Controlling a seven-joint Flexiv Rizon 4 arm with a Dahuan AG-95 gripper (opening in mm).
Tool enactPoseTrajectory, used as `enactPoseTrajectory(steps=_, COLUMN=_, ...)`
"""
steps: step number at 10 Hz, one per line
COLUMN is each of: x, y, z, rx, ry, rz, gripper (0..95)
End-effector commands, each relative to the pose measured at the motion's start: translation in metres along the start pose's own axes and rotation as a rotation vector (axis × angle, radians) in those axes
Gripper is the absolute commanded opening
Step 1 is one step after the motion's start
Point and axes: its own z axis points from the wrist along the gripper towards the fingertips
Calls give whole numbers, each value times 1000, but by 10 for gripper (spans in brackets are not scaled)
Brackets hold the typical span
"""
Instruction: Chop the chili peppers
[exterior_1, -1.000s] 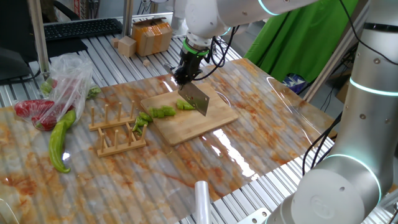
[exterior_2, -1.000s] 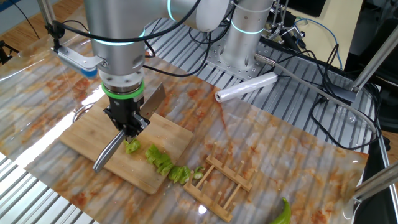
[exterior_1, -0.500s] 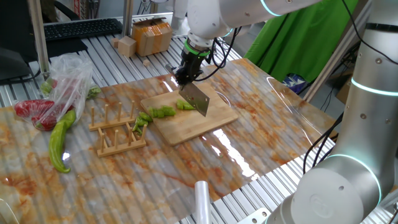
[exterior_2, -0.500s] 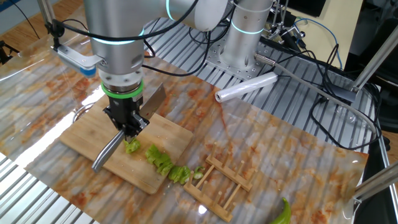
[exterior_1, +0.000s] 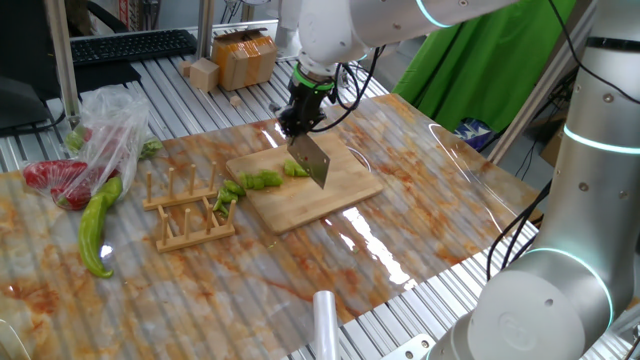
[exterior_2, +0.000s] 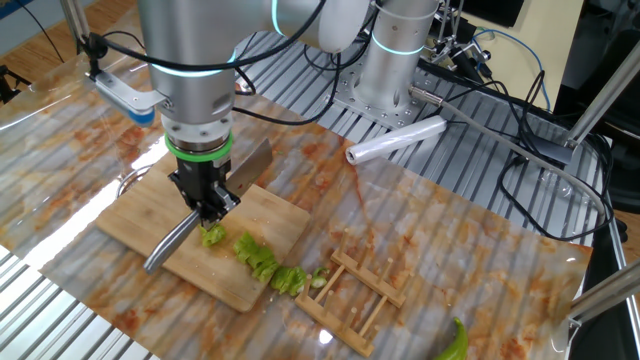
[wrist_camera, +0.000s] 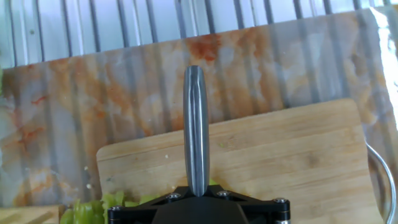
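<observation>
Your gripper (exterior_2: 207, 208) is clenched on a cleaver (exterior_1: 311, 160), pointing down over the cutting board (exterior_1: 330, 195). The hand view shows its steel handle (wrist_camera: 196, 130) running along the board. Chopped chili peppers (exterior_2: 268, 262) lie on the board's edge nearest the wooden rack (exterior_1: 188, 211), some touching it. Bare board lies past the blade. The pale pepper (exterior_1: 97, 223) and the plastic bag (exterior_1: 100, 135) sit close together.

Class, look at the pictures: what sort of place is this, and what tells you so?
Probably a robotics lab staged as a kitchen: a robot arm chopping chili peppers on a cutting board, an aluminium-slat table, loose cables and a green backdrop.
</observation>
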Motion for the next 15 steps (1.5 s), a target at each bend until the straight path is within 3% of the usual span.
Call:
enactPoseTrajectory(steps=1, x=0, y=-1, z=-1, rx=0, ry=1, rz=8, gripper=0)
enactPoseTrajectory(steps=5, x=-6, y=-28, z=-2, rx=-6, ry=-11, rz=-24, gripper=0)
enactPoseTrajectory(steps=7, x=-5, y=-32, z=0, rx=2, ry=-34, rz=-33, gripper=0)
enactPoseTrajectory(steps=11, x=0, y=-40, z=9, rx=-10, ry=-44, rz=-49, gripper=0)
enactPoseTrajectory(steps=15, x=2, y=-39, z=20, rx=-19, ry=-56, rz=-37, gripper=0)
